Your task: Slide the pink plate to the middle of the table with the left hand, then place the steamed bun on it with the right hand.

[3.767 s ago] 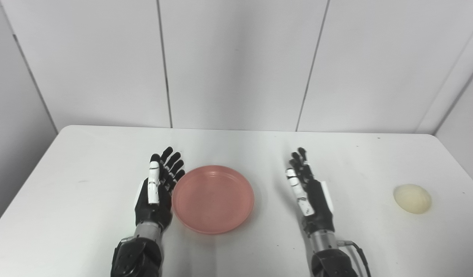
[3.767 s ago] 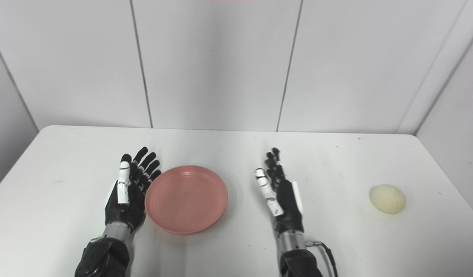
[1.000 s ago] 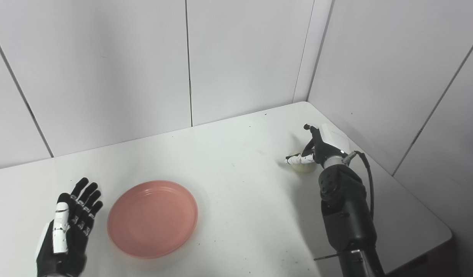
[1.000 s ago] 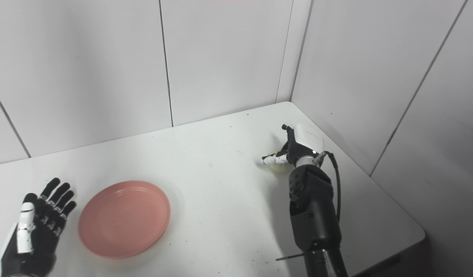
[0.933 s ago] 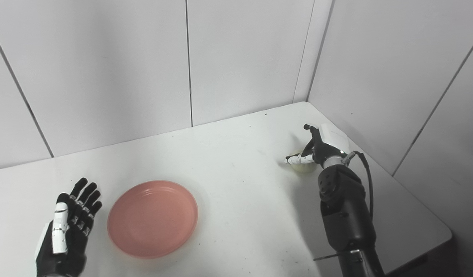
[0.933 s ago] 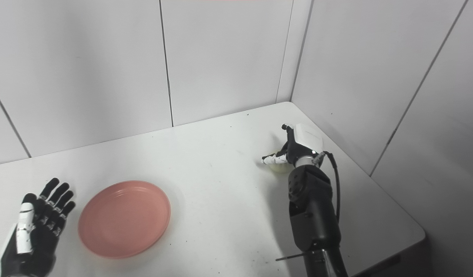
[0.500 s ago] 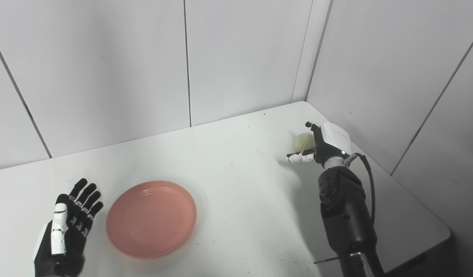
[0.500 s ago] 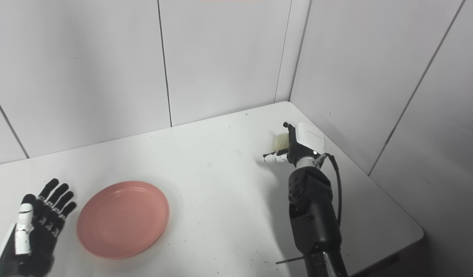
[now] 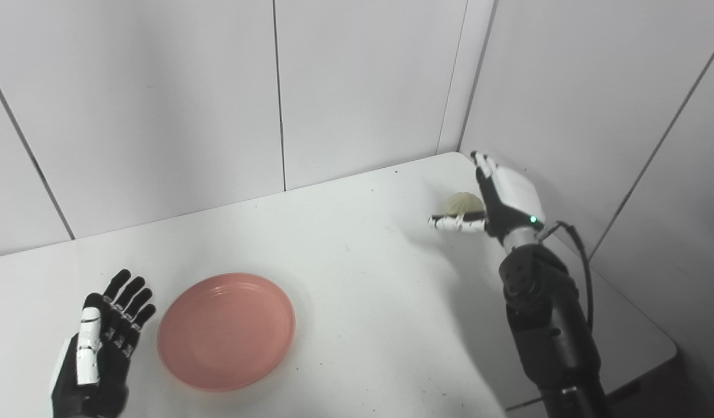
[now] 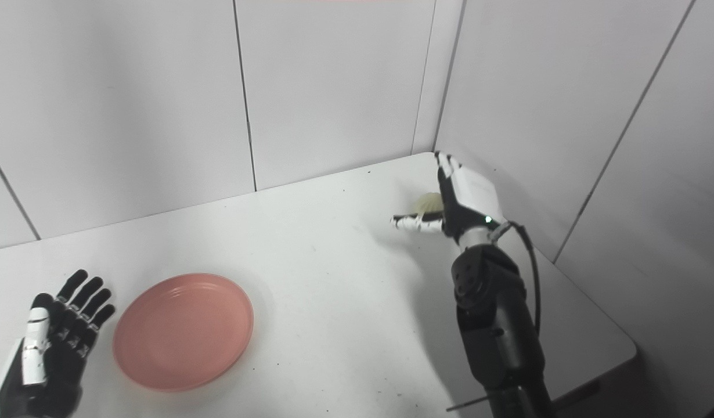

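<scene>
pale steamed bun [image 9: 462, 203] beside the spread right hand [image 9: 505, 194]; left hand [image 9: 98, 354] spread (pink plate [image 9: 226, 330] alongside).

I see bare table [image 9: 368, 302] between bun [image 9: 462, 203] and plate [image 9: 226, 330]; walls [image 9: 595, 116] crowd the bun's corner.

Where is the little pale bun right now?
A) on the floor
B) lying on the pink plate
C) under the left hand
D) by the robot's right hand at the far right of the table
D: the steamed bun sits against the right hand near the table's far corner, well away from the pink plate, which has nothing on it.
</scene>
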Motion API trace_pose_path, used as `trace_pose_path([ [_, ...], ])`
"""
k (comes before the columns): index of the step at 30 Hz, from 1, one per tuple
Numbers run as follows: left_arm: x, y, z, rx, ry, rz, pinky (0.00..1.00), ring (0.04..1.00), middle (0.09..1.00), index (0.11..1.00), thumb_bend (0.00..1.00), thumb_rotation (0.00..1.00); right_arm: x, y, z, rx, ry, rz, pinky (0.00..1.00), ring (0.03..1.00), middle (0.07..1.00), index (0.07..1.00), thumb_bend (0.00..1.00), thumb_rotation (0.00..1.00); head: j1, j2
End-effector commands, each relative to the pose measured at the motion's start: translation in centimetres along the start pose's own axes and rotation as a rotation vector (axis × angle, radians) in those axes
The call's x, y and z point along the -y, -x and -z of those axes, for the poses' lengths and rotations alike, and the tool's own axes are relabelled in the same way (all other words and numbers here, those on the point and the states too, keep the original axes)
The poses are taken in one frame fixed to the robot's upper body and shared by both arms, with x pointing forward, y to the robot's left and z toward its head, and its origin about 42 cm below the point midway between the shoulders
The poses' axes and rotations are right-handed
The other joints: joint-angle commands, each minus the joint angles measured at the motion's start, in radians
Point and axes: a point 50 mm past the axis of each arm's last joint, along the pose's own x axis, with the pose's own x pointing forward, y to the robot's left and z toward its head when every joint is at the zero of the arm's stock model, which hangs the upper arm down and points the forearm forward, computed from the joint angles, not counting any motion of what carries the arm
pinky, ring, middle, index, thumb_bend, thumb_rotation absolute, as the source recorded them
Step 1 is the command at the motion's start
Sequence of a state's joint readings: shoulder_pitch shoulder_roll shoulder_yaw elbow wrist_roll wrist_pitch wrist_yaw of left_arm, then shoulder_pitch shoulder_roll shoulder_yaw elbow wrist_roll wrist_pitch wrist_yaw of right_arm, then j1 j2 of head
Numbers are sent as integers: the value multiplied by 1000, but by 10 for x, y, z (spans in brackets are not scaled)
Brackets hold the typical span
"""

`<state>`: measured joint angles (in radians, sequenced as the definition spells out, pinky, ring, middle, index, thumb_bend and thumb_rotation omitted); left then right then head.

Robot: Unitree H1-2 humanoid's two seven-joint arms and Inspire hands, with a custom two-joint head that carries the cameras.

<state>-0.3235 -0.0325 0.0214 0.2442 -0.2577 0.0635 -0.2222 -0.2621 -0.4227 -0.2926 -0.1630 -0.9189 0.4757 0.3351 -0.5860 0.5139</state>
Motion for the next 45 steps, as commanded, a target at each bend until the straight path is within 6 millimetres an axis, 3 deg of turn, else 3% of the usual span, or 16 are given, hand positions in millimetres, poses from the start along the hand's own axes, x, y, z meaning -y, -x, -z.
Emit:
trace_pose_path([
  [1, 2, -1, 1, -5, 6, 2, 909, 905, 892, 852, 504, 924, 17, -5, -2, 24, 22, 80, 854, 969, 979, 966, 965, 439, 0, 1],
  [6, -2, -1, 6, -13, 3, 13, 917, 907, 896, 865, 511, 933, 6, -13, 5, 14, 30, 86, 844, 948, 963, 949, 928, 416, 0, -1],
  [14, -3, 0, 11, -20, 5, 18, 912, 905, 897, 873, 520, 921, -1, -44, 13, -13, 27, 106, 813, 942, 978, 962, 903, 407, 8, -11],
  [20, -2, 1, 11, -12, 1, 20, 898, 898, 890, 863, 521, 906, 6, -69, 11, -6, 54, 205, 906, 963, 991, 980, 887, 444, 10, -12],
  [28, -1, 2, 14, -19, 2, 19, 915, 911, 900, 878, 507, 928, 16, -92, 7, -6, 49, 234, 932, 954, 975, 976, 898, 456, 17, -14],
  [34, 0, 3, 14, -24, -1, 16, 900, 901, 891, 868, 497, 934, 12, -104, 8, -12, 54, 227, 869, 925, 955, 953, 905, 447, 21, -13],
  [38, 0, 3, 16, -22, -11, 21, 911, 907, 897, 877, 496, 941, 5, -110, 13, -25, 29, 186, 713, 879, 933, 927, 875, 337, 23, -10],
  [45, 1, 4, 14, -23, -13, 25, 912, 904, 893, 877, 503, 927, -8, -112, 19, -63, 40, 126, 658, 846, 910, 909, 846, 292, 23, -7],
])
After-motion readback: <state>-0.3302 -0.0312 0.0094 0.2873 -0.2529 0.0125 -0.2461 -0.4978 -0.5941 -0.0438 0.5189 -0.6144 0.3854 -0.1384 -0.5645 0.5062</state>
